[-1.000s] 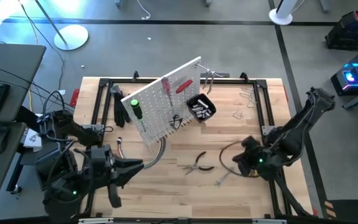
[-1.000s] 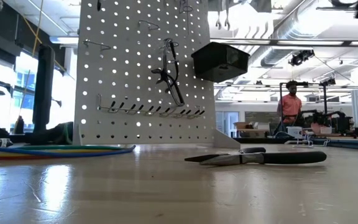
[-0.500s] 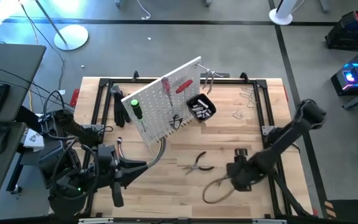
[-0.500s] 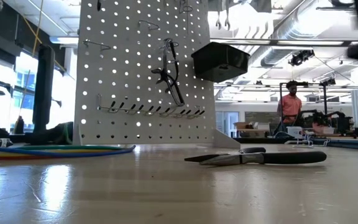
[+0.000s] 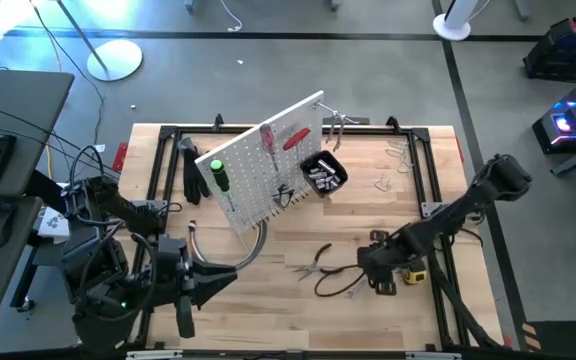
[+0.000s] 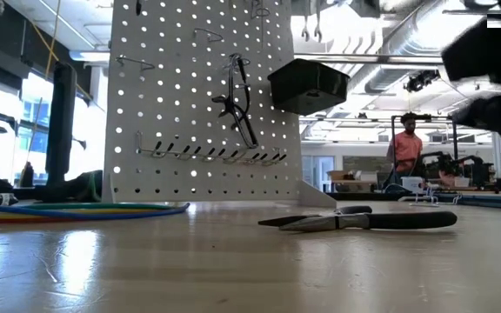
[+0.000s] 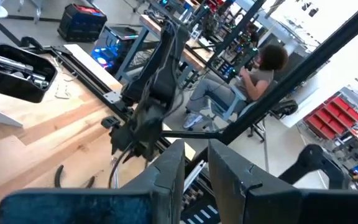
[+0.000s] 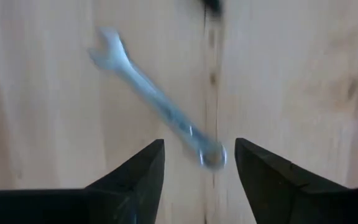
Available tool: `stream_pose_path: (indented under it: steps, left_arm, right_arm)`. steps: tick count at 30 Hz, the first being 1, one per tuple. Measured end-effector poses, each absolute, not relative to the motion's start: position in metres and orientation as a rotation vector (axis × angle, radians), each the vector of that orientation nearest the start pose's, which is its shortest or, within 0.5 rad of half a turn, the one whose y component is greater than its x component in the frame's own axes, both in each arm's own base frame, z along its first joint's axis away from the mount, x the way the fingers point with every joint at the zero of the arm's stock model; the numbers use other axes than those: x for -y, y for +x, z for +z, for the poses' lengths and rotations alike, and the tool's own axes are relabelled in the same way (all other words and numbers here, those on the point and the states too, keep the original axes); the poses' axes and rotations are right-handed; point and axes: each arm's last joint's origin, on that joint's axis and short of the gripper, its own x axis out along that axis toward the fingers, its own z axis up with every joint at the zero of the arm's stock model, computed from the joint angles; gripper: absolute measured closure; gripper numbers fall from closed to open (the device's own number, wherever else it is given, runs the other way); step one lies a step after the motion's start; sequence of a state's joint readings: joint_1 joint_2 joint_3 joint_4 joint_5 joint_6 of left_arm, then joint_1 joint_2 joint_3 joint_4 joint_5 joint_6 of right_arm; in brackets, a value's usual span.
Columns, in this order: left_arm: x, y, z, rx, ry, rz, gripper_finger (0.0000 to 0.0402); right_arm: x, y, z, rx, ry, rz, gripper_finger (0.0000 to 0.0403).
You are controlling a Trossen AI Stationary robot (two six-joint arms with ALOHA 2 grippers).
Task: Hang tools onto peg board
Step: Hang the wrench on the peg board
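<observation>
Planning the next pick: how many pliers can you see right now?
2. One pair of pliers lies on the table before the peg board; a dark-handled pair hangs on that board. Others may be hidden behind it.

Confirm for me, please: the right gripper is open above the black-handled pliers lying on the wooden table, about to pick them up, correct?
Not quite. The right gripper is open, but the right wrist view shows a silver wrench lying on the wooden table beneath its fingers, not the black-handled pliers, which lie nearer the peg board.
</observation>
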State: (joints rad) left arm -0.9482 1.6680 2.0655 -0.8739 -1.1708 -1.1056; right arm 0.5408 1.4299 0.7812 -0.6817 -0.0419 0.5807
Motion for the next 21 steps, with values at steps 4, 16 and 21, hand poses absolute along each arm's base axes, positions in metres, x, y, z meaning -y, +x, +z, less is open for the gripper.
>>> stream_pose_path:
  steps: [4, 16, 21]
  left_arm:
    - [0.243, 0.208, 0.480, -0.084, -0.678, 0.315, 0.0337]
    - [0.242, 0.210, 0.480, -0.079, -0.642, 0.328, 0.0337]
    - [0.241, 0.213, 0.478, -0.077, -0.639, 0.339, 0.0337]
  right_arm:
    - [-0.117, 0.195, 0.171, -1.355, 0.142, 0.003, 0.0215]
    - [-0.110, 0.186, 0.147, -1.422, 0.162, -0.050, 0.0215]
    - [-0.110, 0.190, 0.144, -1.400, 0.174, -0.054, 0.0215]
